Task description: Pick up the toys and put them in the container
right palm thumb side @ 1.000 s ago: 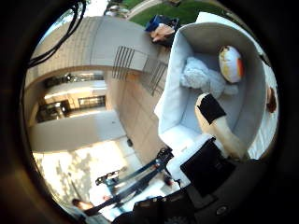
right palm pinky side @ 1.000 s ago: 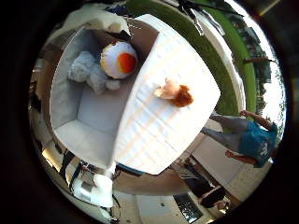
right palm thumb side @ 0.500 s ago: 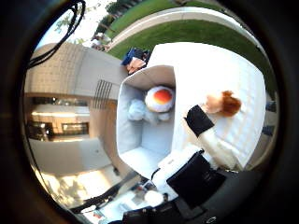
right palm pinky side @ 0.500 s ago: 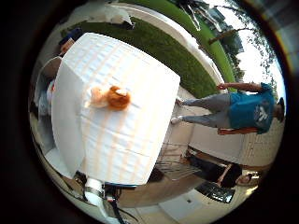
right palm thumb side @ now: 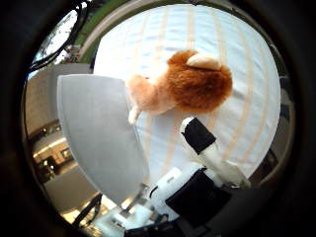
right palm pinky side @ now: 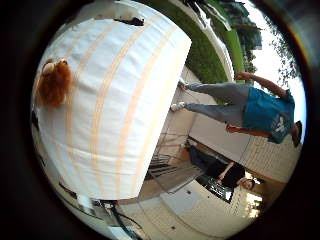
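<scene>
Hand (right palm thumb side: 197, 168): white and black parts, seen in the thumb side palm view. One finger with a black tip (right palm thumb side: 197, 134) reaches out straight over the table toward the plush toy, its tip just short of the toy and not touching it. Nothing is held; the fingers that show look extended rather than curled.

Container (right palm thumb side: 101, 143): grey wall, standing on the table beside the toy. Its inside is not shown. The toy's pale limb lies right at the container's edge; whether they touch cannot be told.

Plush toy (right palm thumb side: 185, 89): orange-brown fur, a paler peach body part toward the container and a cream patch on top. It lies on the table outside the container, filling much of the thumb side view, so it is close to the palm. The little finger side view shows it at the table's edge region.

Table (right palm pinky side: 120, 100): covered in a white cloth with pale orange stripes. The small dark patch seen near its far edge is the black pad on one of the hand's fingers.

Surroundings: paved ground (right palm pinky side: 175, 200) beside the table and a strip of grass (right palm pinky side: 205, 55) beyond it.
</scene>
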### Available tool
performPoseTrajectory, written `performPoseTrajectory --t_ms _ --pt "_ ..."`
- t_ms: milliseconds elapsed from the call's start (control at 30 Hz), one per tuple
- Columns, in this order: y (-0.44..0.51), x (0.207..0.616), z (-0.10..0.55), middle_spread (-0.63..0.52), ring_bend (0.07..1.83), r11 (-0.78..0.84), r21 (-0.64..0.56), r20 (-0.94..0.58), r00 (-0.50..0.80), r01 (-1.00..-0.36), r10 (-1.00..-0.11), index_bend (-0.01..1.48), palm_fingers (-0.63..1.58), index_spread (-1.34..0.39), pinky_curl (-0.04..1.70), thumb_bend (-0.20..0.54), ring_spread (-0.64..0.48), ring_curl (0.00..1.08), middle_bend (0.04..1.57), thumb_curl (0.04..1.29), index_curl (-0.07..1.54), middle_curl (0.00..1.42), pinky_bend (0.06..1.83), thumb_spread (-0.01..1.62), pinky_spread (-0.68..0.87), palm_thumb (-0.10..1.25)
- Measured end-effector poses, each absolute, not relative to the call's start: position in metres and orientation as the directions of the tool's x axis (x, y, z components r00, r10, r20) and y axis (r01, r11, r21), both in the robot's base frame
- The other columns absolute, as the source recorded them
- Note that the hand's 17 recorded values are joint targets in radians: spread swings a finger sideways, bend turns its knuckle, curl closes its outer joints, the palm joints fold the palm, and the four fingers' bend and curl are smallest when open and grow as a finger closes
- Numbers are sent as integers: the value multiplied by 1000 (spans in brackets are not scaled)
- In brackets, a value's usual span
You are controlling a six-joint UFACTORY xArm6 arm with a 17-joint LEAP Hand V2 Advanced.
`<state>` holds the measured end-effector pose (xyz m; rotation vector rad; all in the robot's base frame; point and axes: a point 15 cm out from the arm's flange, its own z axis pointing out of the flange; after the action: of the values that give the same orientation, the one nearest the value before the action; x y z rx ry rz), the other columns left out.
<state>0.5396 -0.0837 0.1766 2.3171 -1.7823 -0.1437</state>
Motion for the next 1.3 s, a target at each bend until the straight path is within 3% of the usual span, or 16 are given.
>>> performPoseTrajectory --t_ms 133,233,333,500,700,1100,1300 --pt "-64 548 147 38 474 -276 300 107 320 -913 -941 172 230 -159 246 -26 280 314 185 380 248 341 588 1156 428 564" --pt "-58 541 147 -18 685 -287 336 111 340 -897 -934 202 863 -181 219 -16 241 322 318 379 238 374 690 1150 447 599" --pt "-58 527 150 -46 909 -281 388 98 343 -878 -934 157 1197 -277 274 -8 181 434 588 384 253 493 772 1142 432 654" --pt "-62 504 174 -95 1174 -257 462 73 325 -849 -943 204 1125 -419 384 18 72 590 891 432 278 666 953 1122 405 817" --pt "-67 496 243 -151 1288 -254 387 89 310 -887 -947 437 1053 -597 551 36 -28 690 1054 517 369 814 1235 1118 324 979" --pt "-65 399 408 -188 1428 -232 272 125 273 -934 -954 684 837 -781 769 -13 -97 794 1219 606 625 961 1430 1156 216 990" --pt "-18 352 462 -189 1480 -320 188 76 339 -929 -938 739 768 -821 843 -16 -114 820 1286 635 772 994 1482 1157 181 973"
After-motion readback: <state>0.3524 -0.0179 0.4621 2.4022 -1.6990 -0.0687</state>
